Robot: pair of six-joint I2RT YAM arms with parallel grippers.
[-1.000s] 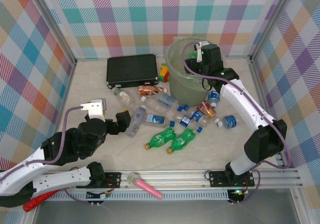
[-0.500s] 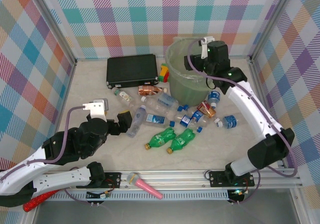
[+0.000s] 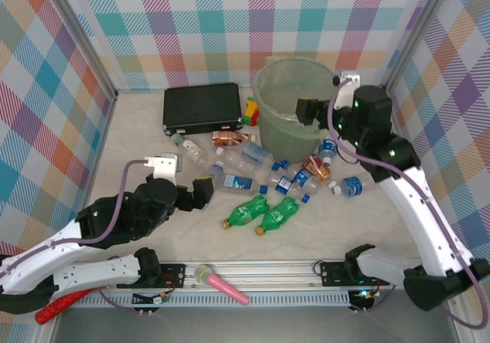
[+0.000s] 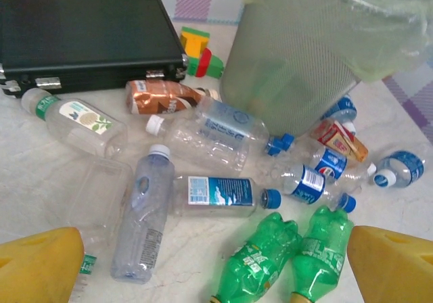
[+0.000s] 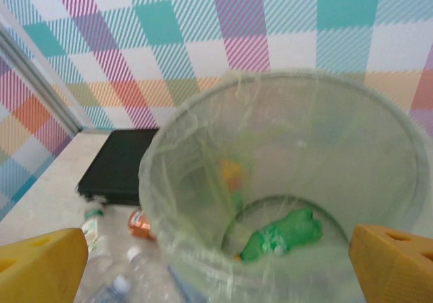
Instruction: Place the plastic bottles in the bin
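The pale-green bin (image 3: 279, 132) stands at the back of the table, with one green bottle (image 5: 281, 234) lying on its bottom. Several plastic bottles are scattered in front of it: two green ones (image 3: 246, 211) (image 3: 279, 214), a blue-labelled clear one (image 4: 216, 195), a plain clear one (image 4: 139, 218) and a copper-brown one (image 4: 162, 97). My left gripper (image 3: 200, 190) hovers open and empty just left of this pile, with the green bottles (image 4: 260, 255) between its yellow fingers. At the bin's right rim my right gripper (image 3: 306, 112) is open and empty, looking down into the bin (image 5: 183, 201).
A flat black case (image 3: 201, 107) lies left of the bin, with a small red, yellow and green toy (image 3: 251, 112) between them. A pink stick (image 3: 222, 283) and a red glittery stick (image 3: 57, 306) rest by the front rail. Checked walls close in three sides.
My right arm has pulled back from above the bin to its right rim, and its jaws have spread wider. The left gripper has shifted a little right toward the bottles.
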